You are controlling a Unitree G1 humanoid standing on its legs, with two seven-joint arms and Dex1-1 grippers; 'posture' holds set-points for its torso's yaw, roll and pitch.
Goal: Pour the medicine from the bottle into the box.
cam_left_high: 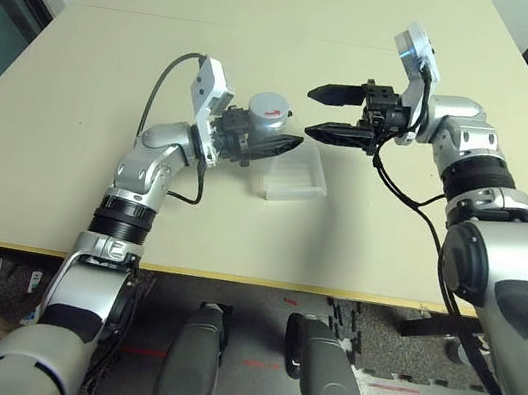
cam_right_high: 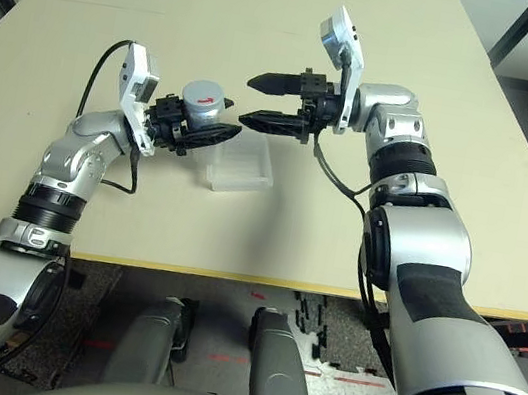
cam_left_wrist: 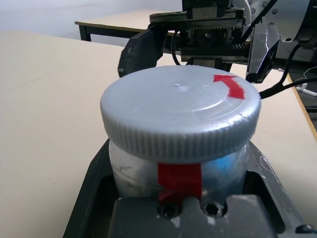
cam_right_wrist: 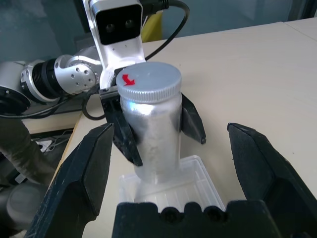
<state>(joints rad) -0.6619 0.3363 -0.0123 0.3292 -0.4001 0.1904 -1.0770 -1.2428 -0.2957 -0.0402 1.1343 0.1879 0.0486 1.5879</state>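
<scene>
Bottle (cam_left_high: 261,121): held upright in the air by the left gripper (cam_left_high: 278,144), its grey cap (cam_left_wrist: 181,116) on top with a red mark showing — kept vertical, I judge, so nothing can spill while the lid is dealt with.

Left gripper: black fingers (cam_right_wrist: 190,119) pressed against the silver body of the bottle from both sides, below the cap, which leaves the ribbed rim free for the other arm to take.

Cap: seated on the bottle, so no pouring can start yet; unscrewing looks like the step in hand.

Right gripper (cam_left_high: 331,113): fingers (cam_right_wrist: 84,168) spread wide and holding nothing, pointing sideways at the bottle from just beside it — level with the cap, apart from it, placed as if to close round the rim.

Box (cam_left_high: 293,175): clear shallow tray lying flat on the table (cam_left_high: 73,125), right beneath and slightly beyond the held bottle, so that once the bottle tips its mouth is already over the target.

Medicine: I cannot see it; presumably inside the closed bottle, whose wall is opaque.

Risk: a twist on the cap could turn the whole bottle in the left grip — the grasp on the smooth body has to hold firm.
</scene>
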